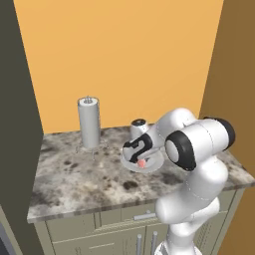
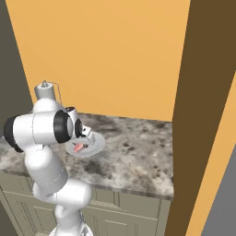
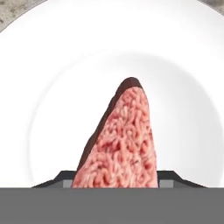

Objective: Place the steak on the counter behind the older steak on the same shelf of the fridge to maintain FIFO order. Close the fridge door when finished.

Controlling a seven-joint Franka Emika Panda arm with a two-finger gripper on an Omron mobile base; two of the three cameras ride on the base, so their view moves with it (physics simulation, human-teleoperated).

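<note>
On the mottled stone bench (image 1: 89,179), beside a paper towel roll (image 1: 89,128) on its stand, my end effector (image 1: 141,160) is down over a white plate (image 3: 52,65), its two dark finger tips drawn in narrow against the flanks of the steak (image 3: 124,140). From the hand view I judge the grip made, or all but made: the salmon-pink wedge sits squarely between the tips, its point aimed away from my wrist, resting on the plate's shallow centre. This is the pick-up, the first step of the job. What comes next, as I read it, is a clean vertical lift off the plate, then a drive to the fridge and a reach to the back of the lower shelf, behind the older cut. The meat is coarse and grainy on its top face, with a darker brown rind along one side, and looks soft enough to slip if squeezed unevenly.
</note>
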